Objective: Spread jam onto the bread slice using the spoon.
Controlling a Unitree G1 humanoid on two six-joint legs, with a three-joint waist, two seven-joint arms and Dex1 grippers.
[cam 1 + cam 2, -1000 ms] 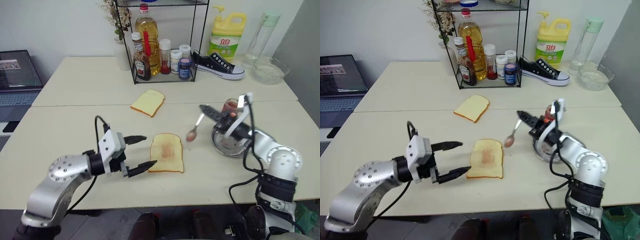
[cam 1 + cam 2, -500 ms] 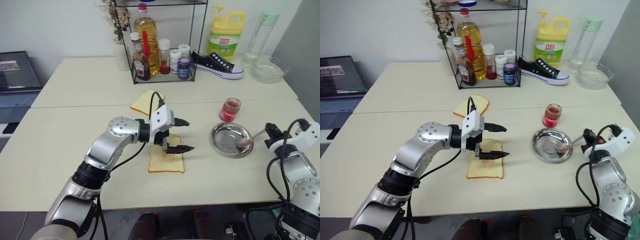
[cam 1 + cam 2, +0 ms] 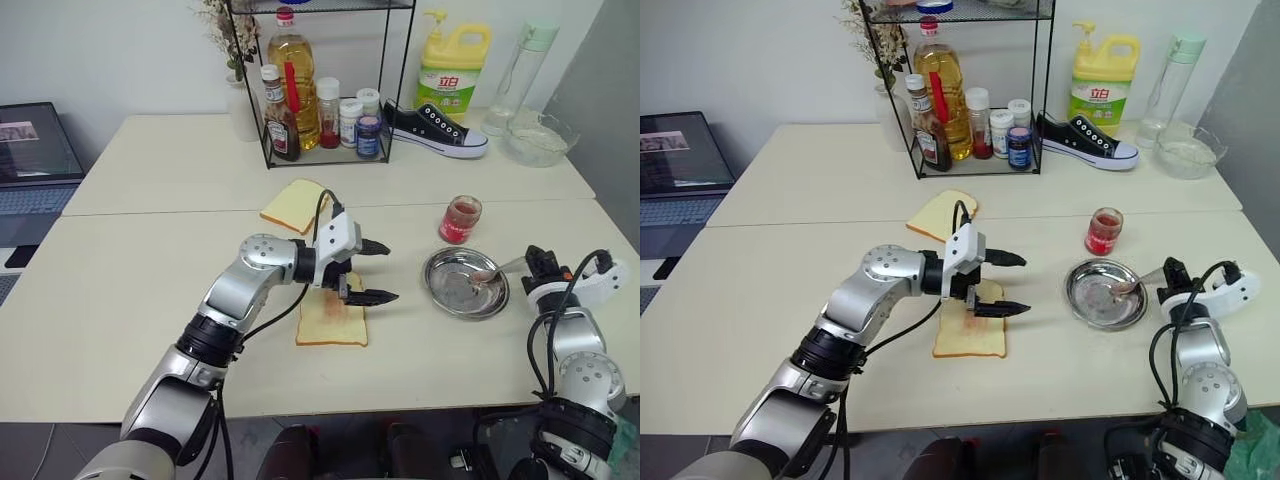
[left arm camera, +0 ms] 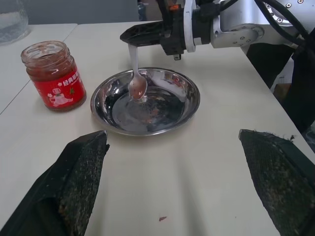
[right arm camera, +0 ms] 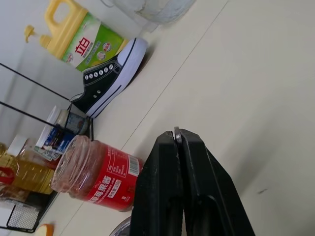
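The bread slice [image 3: 331,318] lay flat on the table [image 3: 120,290] directly below the left gripper [image 3: 376,272], whose two black fingers stood wide apart with nothing between them, pointing toward the robot's right. It was a pale yellow, roughly square slice with a thin tan crust, and a thin reddish-brown smear of jam [image 3: 330,307] showed on its upper face where the gripper did not hide it. It looked soft and very light, likely to slide or crumple under a sideways push, so it would best be steadied at the crust edge, not pinched across the middle. Beyond the open fingertips, to the right, sat the round steel dish [image 4: 187,113], with the small red-labelled jar [image 4: 53,75] just beside it on the far side. The right gripper [image 4: 134,37] hung beside the dish's right edge, its fingers clamped tight on the thin handle of the spoon [image 4: 136,78], so that the bowl hung down and touched the dish. The spoon was a small shiny metal teaspoon, stiff and light, its bowl coated with pinkish jam; smooth metal probably slips easily, so a grip high on the handle seemed right. The jam itself looked sticky and glossy.
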